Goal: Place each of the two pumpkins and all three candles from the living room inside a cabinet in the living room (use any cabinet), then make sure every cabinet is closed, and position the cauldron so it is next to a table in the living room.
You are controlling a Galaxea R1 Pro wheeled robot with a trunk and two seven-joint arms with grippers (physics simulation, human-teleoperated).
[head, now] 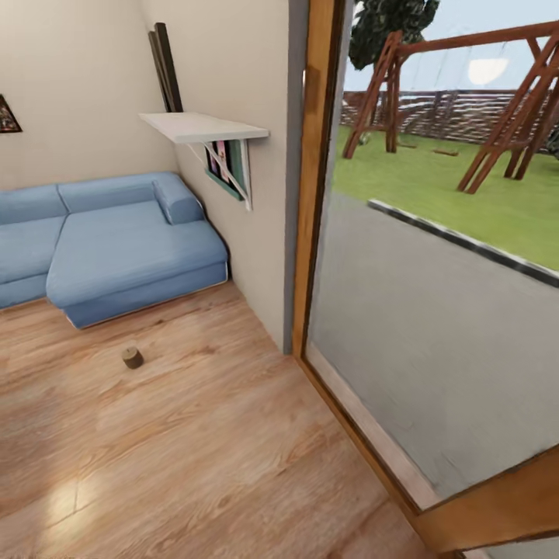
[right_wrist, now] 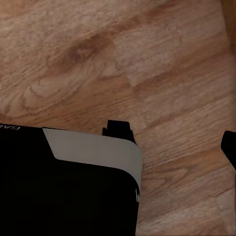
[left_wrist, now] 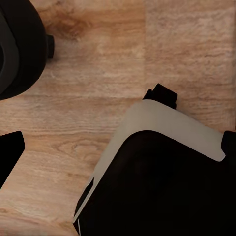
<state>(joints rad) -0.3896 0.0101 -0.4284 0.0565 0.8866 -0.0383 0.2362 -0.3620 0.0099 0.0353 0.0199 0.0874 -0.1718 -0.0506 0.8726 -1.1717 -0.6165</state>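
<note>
A small, stubby brown cylinder that looks like a candle [head: 132,357] stands alone on the wood floor, a short way in front of the blue sofa. The pumpkins, the cabinet and the table are out of view; the cauldron is partly in view at the top left of the left wrist view. My left gripper [left_wrist: 118,147] hangs over the floor above the robot's own black and grey base [left_wrist: 162,187]. One dark fingertip [left_wrist: 10,152] sits at the frame edge, and the jaws are wide apart and empty. My right gripper [right_wrist: 118,147] is open too, with one fingertip [right_wrist: 230,147] at the frame edge and nothing held.
A blue corner sofa [head: 116,248] fills the far left along the wall. A white wall shelf [head: 202,126] juts out above its right end. A wood-framed glass door [head: 318,194] on the right looks onto a paved yard, lawn and swing frame. Open wood floor [head: 194,450] lies ahead.
</note>
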